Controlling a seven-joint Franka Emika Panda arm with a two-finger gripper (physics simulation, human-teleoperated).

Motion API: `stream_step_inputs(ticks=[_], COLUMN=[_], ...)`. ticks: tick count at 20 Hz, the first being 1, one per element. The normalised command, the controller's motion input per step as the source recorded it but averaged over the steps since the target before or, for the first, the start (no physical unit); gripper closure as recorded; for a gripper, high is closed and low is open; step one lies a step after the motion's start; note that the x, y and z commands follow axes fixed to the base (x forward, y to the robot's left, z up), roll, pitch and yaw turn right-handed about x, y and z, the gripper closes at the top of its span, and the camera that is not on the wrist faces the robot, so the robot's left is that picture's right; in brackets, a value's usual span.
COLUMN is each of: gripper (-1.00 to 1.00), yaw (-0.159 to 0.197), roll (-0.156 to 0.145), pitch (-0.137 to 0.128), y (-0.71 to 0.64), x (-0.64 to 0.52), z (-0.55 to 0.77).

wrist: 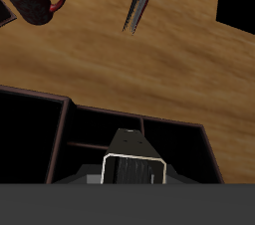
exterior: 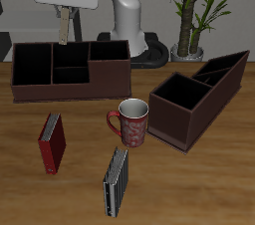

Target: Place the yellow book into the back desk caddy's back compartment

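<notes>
My gripper (exterior: 63,14) is shut on the yellow book (exterior: 62,32), which hangs upright from the fingers. The book hovers just above the back desk caddy (exterior: 40,88), the long low dark brown box at the rear of the table. Its lower edge hangs over the middle section, around the narrow back compartment (exterior: 70,56). It is still clear of the walls. In the wrist view the book (wrist: 132,154) is seen end-on over the caddy's partitions (wrist: 66,129).
A red patterned mug (exterior: 130,121) stands mid-table. A red book (exterior: 52,141) and a dark blue-black book (exterior: 117,180) stand nearer the front edge. A brown caddy with sloped sides (exterior: 194,98) lies beside the mug. A potted plant (exterior: 191,15) stands at the back.
</notes>
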Motion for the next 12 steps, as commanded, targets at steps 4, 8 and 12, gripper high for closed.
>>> stream_step_inputs(ticks=[4, 8, 12], gripper=[1.00, 1.00, 1.00], yaw=[0.197, 0.195, 0.147], roll=[-0.001, 0.010, 0.004], pitch=[-0.042, -0.013, -0.002], y=[-0.03, 0.10, 0.12], x=[-0.22, -0.10, -0.07], z=[0.12, 0.06, 0.00])
